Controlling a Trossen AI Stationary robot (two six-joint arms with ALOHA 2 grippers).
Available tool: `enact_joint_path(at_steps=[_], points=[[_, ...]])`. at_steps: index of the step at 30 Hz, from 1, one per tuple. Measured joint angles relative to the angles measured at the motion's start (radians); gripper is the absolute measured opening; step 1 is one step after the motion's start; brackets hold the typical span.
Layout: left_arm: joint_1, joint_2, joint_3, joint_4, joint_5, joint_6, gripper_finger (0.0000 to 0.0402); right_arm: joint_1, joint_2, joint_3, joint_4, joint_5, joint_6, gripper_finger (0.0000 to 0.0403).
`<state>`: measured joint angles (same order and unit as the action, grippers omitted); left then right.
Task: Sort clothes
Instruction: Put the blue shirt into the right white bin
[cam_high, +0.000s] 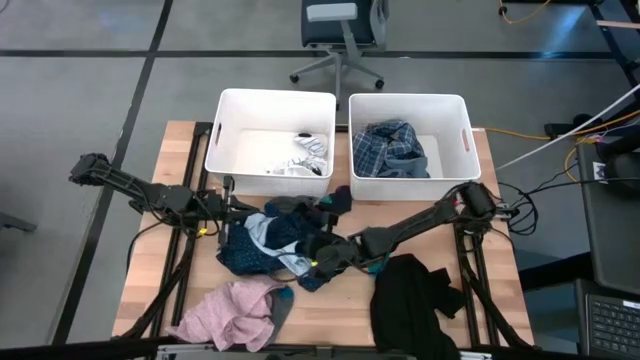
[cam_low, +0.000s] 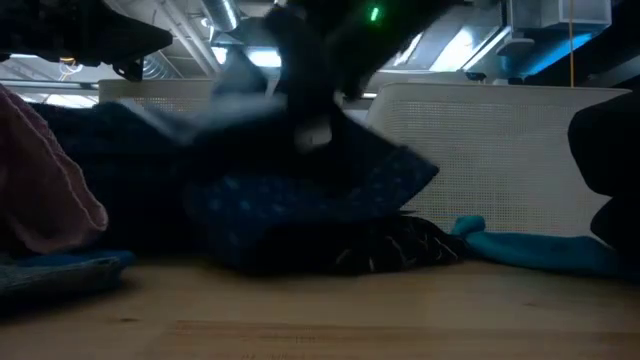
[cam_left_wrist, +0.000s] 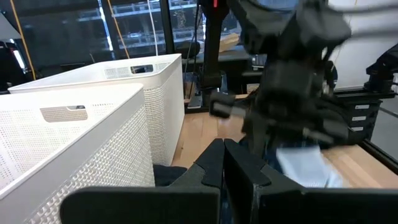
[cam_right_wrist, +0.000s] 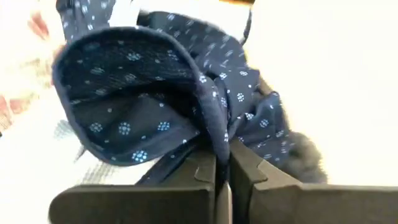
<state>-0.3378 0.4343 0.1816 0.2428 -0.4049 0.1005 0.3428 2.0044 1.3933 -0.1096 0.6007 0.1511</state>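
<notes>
- While my right pincer (cam_high: 322, 262) sits on the pile of clothes (cam_high: 280, 240) in the middle of the worktop, its two fingers are squeezed shut on a fold of the navy dotted cloth (cam_right_wrist: 155, 99).
- That navy cloth bunches up just past my right fingertips, so it is already in my grip and not off to one side.
- My left pincer (cam_high: 226, 208) waits at the left edge of the same pile, close to the left tub (cam_high: 270, 140). Its fingers look pressed together, and I see nothing held in them.
- Both white tubs stand along the far edge of the worktop. The right tub (cam_high: 410, 145) has a blue plaid garment (cam_high: 392, 148) in it, and the left tub has a pale striped one (cam_high: 305, 155).
- I think my right arm should lift and carry, since it has the cloth. The tubs lie away from me, past the pile.
- A pink garment (cam_high: 235, 310) lies near the front left corner, and a black garment (cam_high: 410, 300) lies by the front edge on the right.
</notes>
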Motion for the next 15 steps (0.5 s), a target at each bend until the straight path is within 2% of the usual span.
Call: enact_joint_path(at_steps=[6, 15], points=[[0.0, 0.0, 0.0, 0.0, 0.0, 0.0, 0.0001, 0.011, -0.122, 0.0, -0.036, 0.062, -0.049, 0.0006], [0.0, 0.0, 0.0, 0.0, 0.0, -0.003, 0.0001, 0.01, -0.29, 0.001, -0.03, 0.236, -0.183, 0.0007]])
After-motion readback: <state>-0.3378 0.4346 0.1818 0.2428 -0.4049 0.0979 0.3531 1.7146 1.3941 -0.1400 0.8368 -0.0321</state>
